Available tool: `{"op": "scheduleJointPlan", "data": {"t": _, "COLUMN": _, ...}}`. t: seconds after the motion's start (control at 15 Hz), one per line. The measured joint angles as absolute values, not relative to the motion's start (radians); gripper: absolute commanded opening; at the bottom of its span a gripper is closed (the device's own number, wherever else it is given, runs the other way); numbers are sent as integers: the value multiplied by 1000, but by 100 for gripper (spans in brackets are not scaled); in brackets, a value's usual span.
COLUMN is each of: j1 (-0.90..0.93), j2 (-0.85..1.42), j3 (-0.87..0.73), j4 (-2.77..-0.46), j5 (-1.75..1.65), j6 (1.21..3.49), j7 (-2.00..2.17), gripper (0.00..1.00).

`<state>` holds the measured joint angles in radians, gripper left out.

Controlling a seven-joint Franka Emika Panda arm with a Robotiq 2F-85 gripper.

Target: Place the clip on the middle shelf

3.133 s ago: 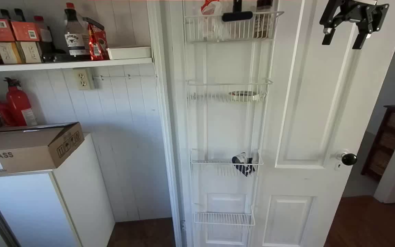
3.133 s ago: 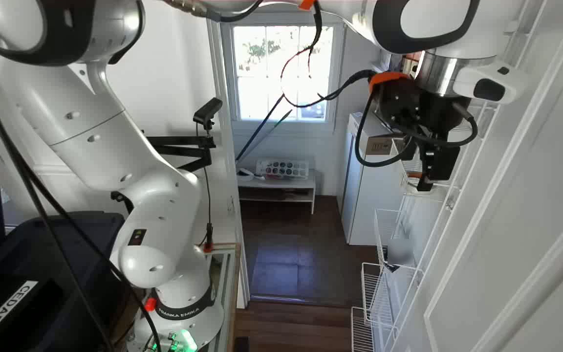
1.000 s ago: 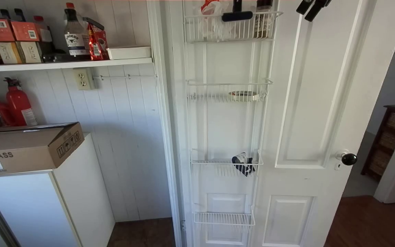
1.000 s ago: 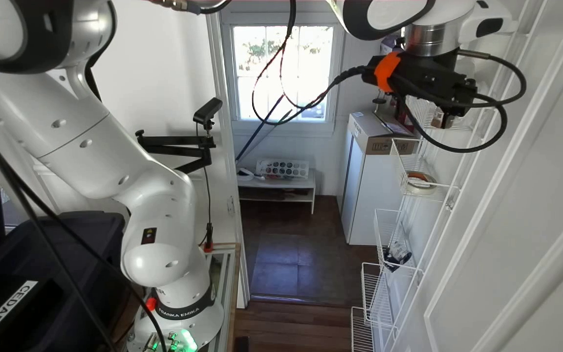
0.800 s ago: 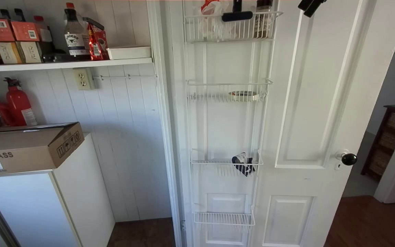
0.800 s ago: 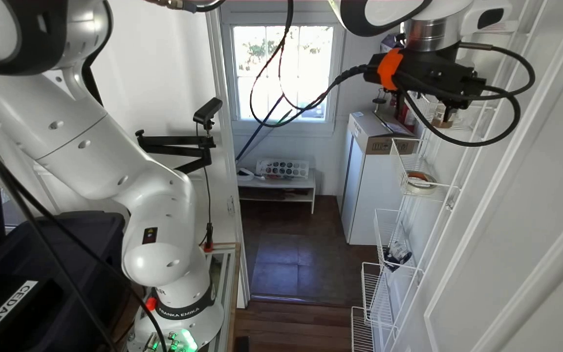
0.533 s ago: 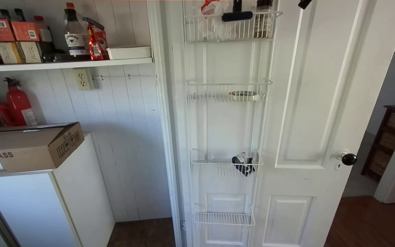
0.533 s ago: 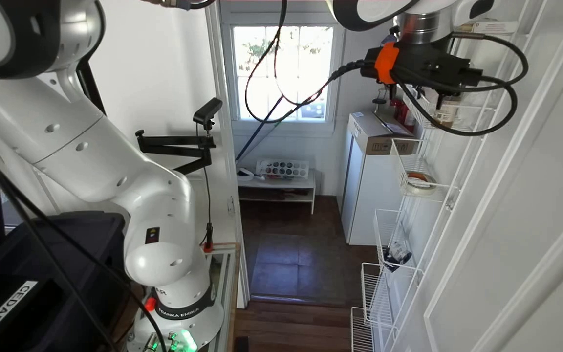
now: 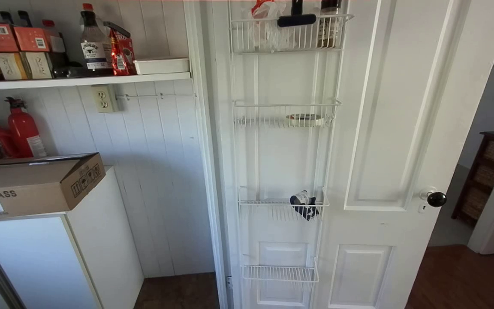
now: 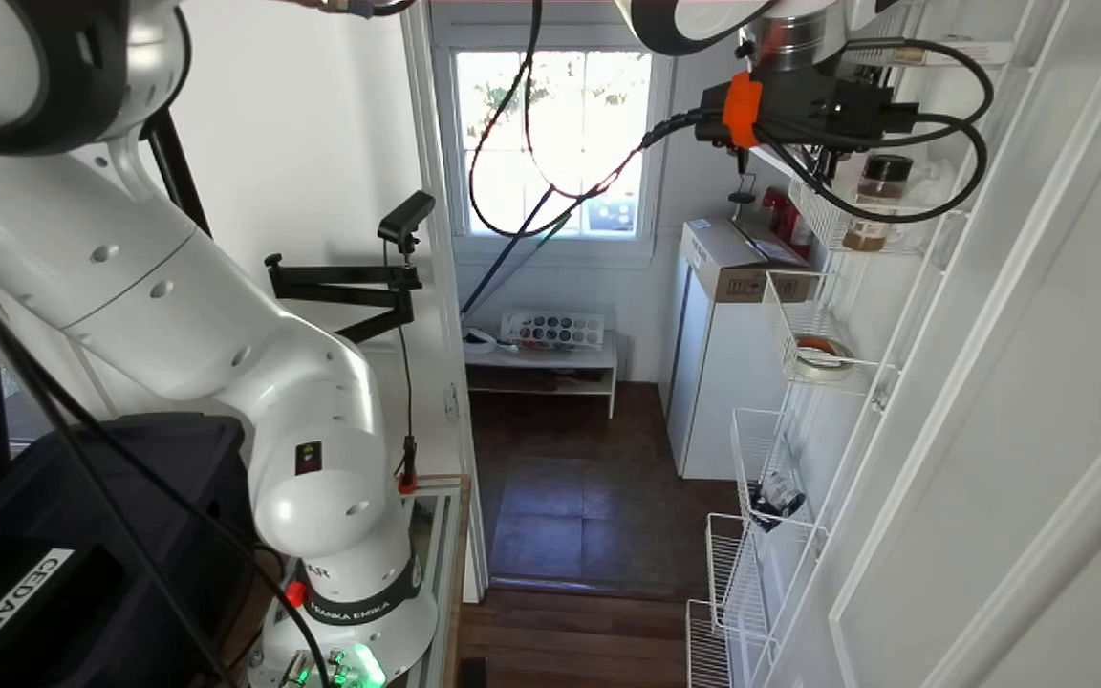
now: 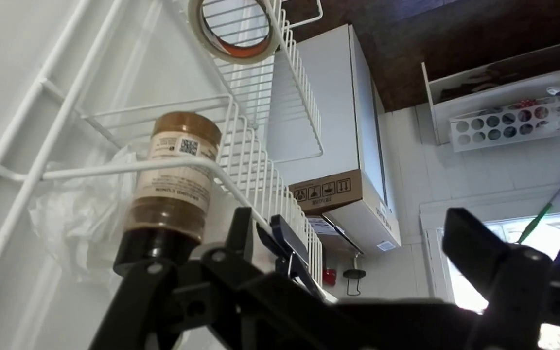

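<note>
The black clip (image 9: 297,20) grips the front rim of the top wire basket (image 9: 247,36). It also shows in the wrist view (image 11: 289,237), inside the span of the fingers, close to the left finger. My gripper (image 11: 353,231) is open with nothing held. In an exterior view the gripper (image 10: 828,161) is at the top basket, its fingers partly hidden. Two middle baskets hang below: the upper (image 9: 268,105) holds a tape roll, the lower (image 9: 264,203) holds a black-and-white patterned item. Which one counts as the middle shelf I cannot tell.
A brown spice jar (image 11: 173,184) with a black lid and a crumpled plastic bag (image 11: 85,218) stand in the top basket beside the left finger. A tape roll (image 9: 305,119) lies lower. A wooden board shelf (image 9: 79,81) and cardboard box (image 9: 79,180) are nearby.
The gripper has risen out of an exterior view and moved from beside the rack over to the top basket, turning on the way. The clip stays put.
</note>
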<state>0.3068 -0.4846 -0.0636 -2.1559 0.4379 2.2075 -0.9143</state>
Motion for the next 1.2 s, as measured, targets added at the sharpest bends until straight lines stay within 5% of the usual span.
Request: {"op": "scheduleJointPlan", "data": {"t": 1.2, "j1": 378, "j2": -410, "j3": -29, "j4": -2178, "j5": 491, "j6": 2452, "j7": -1082, "gripper": 100}}
